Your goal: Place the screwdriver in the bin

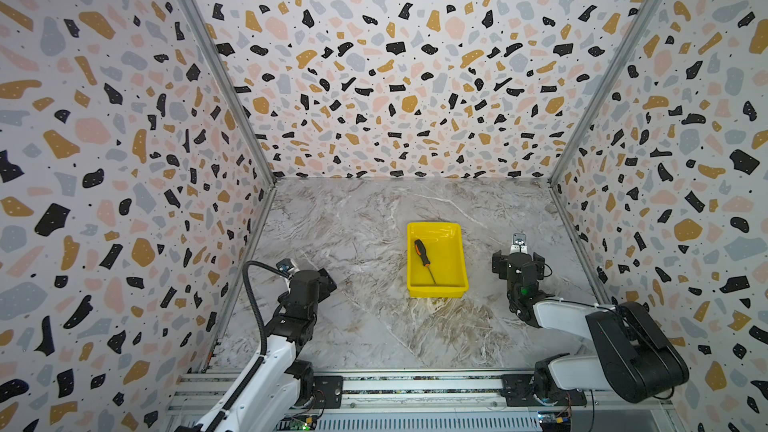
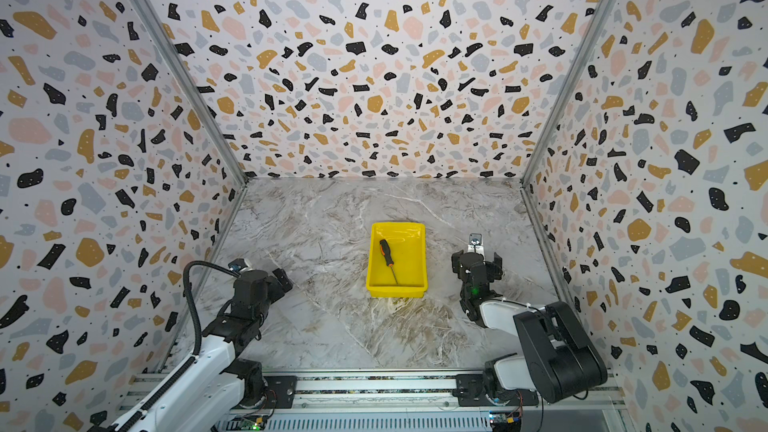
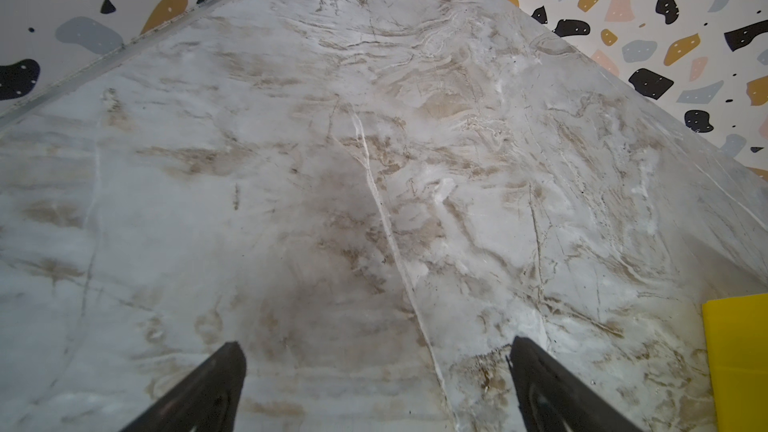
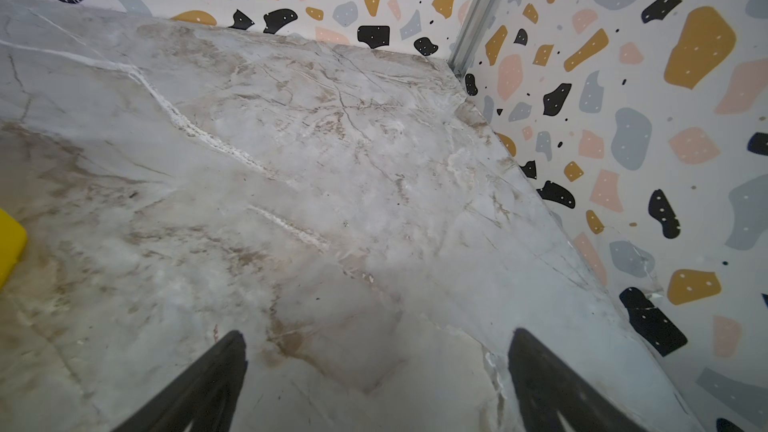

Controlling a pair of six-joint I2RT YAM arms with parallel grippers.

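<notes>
On the left, the left hand hangs over the bare bench, its jaws wide apart and holding nothing. In the middle stands the bin. The screwdriver lies inside it, slanted, with the handle toward the back. On the right, the right hand is also spread open and empty, near the bin but not touching it. I judge that the placing is done; the next move asks only to keep both arms clear of the bin
</notes>
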